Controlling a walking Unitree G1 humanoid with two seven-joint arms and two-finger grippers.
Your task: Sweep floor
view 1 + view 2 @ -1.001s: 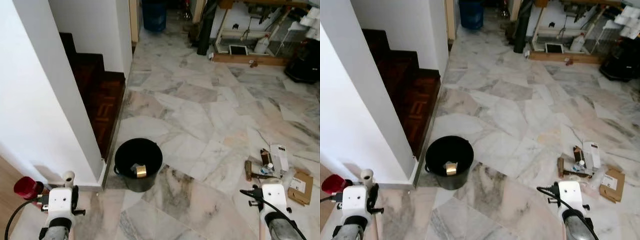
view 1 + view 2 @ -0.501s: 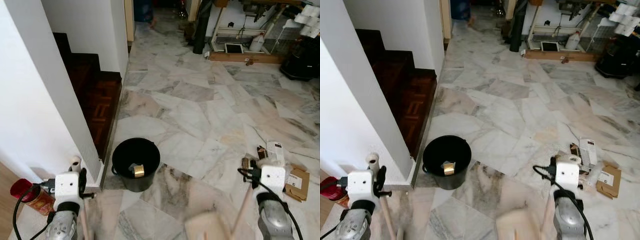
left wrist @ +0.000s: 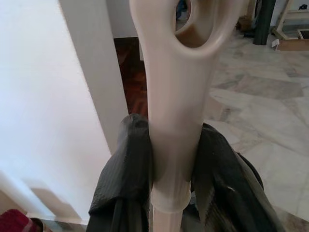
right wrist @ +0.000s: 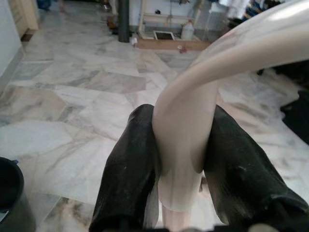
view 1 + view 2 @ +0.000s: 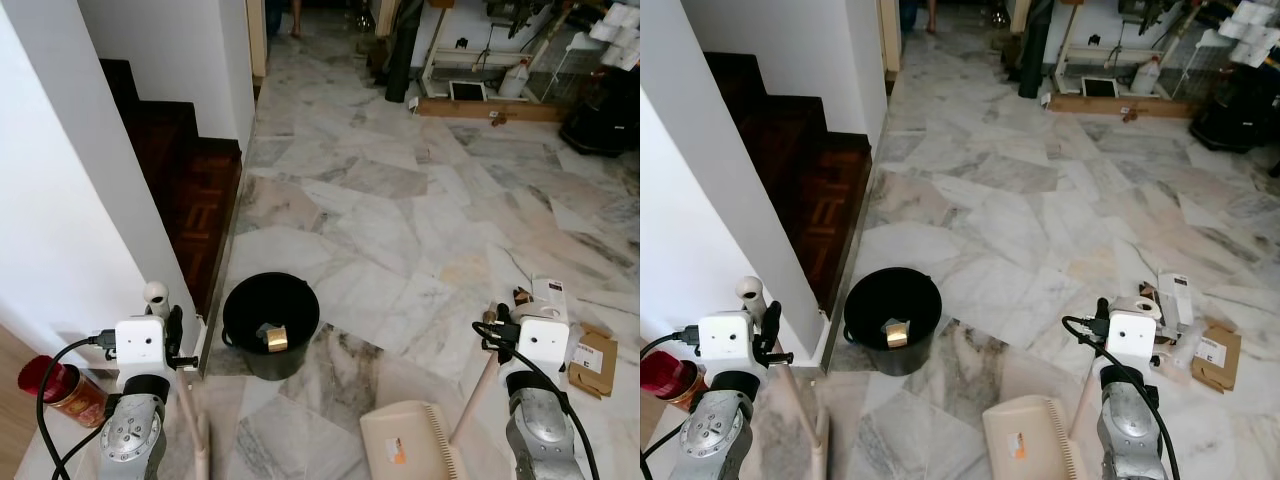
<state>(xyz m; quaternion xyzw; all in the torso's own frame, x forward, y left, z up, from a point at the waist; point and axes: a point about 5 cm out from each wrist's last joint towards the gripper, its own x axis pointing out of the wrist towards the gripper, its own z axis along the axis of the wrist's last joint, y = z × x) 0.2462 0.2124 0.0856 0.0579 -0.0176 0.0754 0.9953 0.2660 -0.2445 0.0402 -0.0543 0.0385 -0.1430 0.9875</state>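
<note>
Holding now: you have a cream tool handle in each gripper, both arms low at the near edge of the head views.
Left gripper [image 3: 171, 159]: clenched on the broom handle [image 3: 174, 121]; its black fingers [image 3: 128, 164] press on either side of the cream shaft, just below the hanging loop at the handle's end.
Broom handle in the head view: you see it as a pale stick [image 5: 192, 425] slanting down below the left wrist, close to the foot of the white wall [image 5: 70, 200].
Right gripper [image 4: 181, 159]: clenched on the dustpan handle [image 4: 193, 125]; the fingers [image 4: 133, 164] squeeze the curved cream tube from both sides.
Dustpan [image 5: 412, 442]: its cream pan lies on the marble floor [image 5: 400, 220] near the robot, between the two arms, nearer your right one; the handle rises at a slant to the right wrist, and a small orange label sits on the pan.
Black bucket [image 5: 270, 325]: stands upright on the floor at the corner of the wall, just left of centre, with a small gold-coloured object [image 5: 277, 339] lying inside.
Litter [image 5: 560, 330]: a scatter of cardboard pieces and small packs lies on the floor beside your right arm, apart from the dustpan.
Red can [image 5: 58, 388]: stands by the wall at your far left, near the left arm.
Stairs [image 5: 190, 190]: dark wooden steps rise behind the wall, beyond the bucket.
</note>
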